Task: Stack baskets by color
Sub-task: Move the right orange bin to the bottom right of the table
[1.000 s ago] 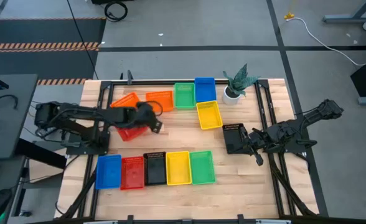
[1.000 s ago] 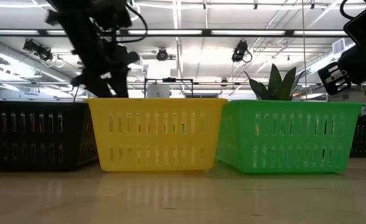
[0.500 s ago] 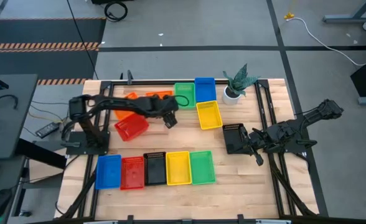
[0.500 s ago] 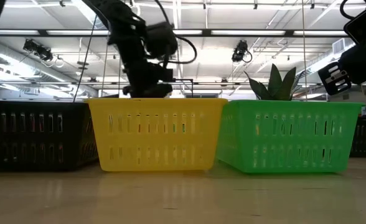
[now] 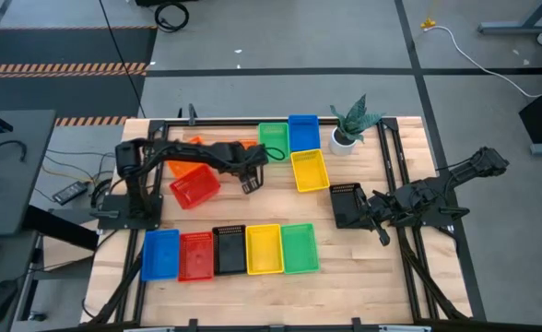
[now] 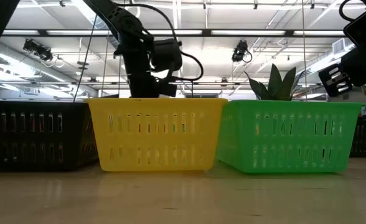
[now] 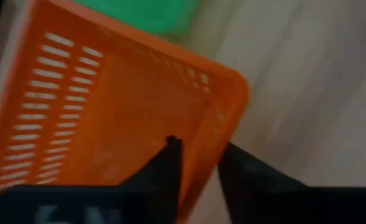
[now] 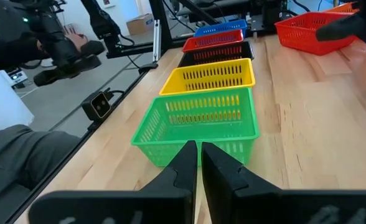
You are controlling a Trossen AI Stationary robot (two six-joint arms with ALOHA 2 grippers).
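Note:
Two orange baskets (image 5: 241,143) lie at the table's far left, partly under my left arm. My left gripper (image 5: 250,175) is down on the right one, at a corner, closing on its wall; in the left wrist view that basket (image 7: 108,106) fills the picture. A red basket (image 5: 194,187) sits just left of the gripper. Green (image 5: 273,138), blue (image 5: 303,132) and yellow (image 5: 310,171) baskets lie further right. My right gripper (image 5: 379,231) waits shut beside a black basket (image 5: 347,203). My left gripper is closing on the orange basket's side wall (image 7: 201,146) close to a corner, with one finger inside the basket and one outside. The fingers come from above, slanting down. The basket rests flat on the table.
Along the near edge stands a row of blue (image 5: 160,254), red (image 5: 195,255), black (image 5: 229,251), yellow (image 5: 264,249) and green (image 5: 299,247) baskets. A potted plant (image 5: 349,124) stands at the far edge, right of the blue basket. Bare wood lies in the table's middle.
My left gripper has swung from over the red basket toward the table's right edge, sunk lower and rolled at the wrist, ending at the right orange basket's corner. Over the last half second it has kept moving. The baskets lie where they were.

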